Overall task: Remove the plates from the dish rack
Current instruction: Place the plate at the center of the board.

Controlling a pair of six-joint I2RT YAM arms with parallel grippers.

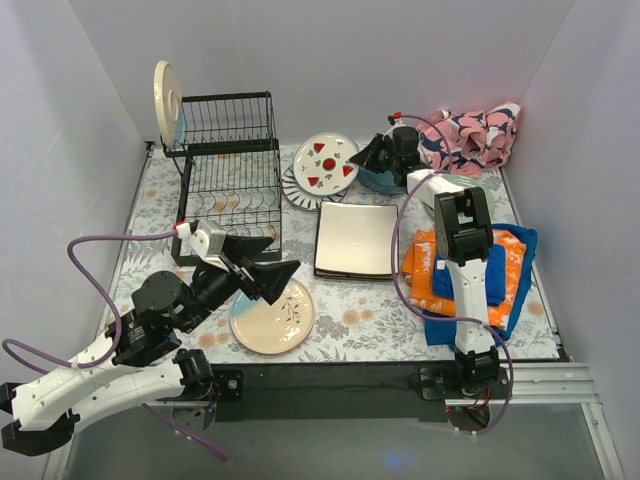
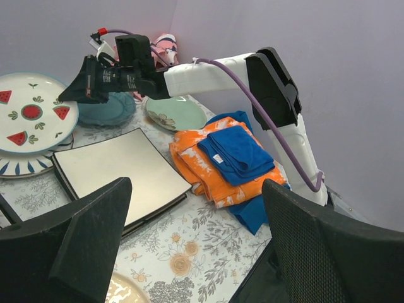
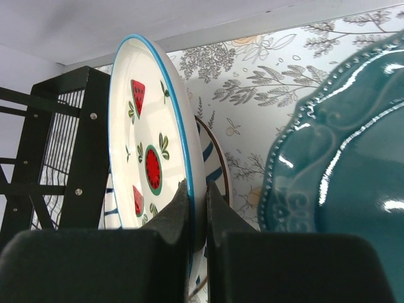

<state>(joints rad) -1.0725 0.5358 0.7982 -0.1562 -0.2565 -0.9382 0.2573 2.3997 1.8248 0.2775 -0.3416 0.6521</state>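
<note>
We are seemingly setting the watermelon plate (image 1: pixel 325 163) down just right of the dish rack (image 1: pixel 228 150), with the right claw (image 3: pixel 197 189) clamped on its rim and the left claw (image 1: pixel 270 262) gaping in front. Next we are needing a clean release, then the cream plate (image 1: pixel 166 100) at the dish rack's far-left corner.

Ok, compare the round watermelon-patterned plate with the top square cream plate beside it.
The round watermelon-patterned plate carries red slices and a blue rim; the square cream plate is plain. The watermelon plate is held tilted over a blue-striped round plate; the square one tops a stack of square plates. Both are outside the dish rack.
</note>
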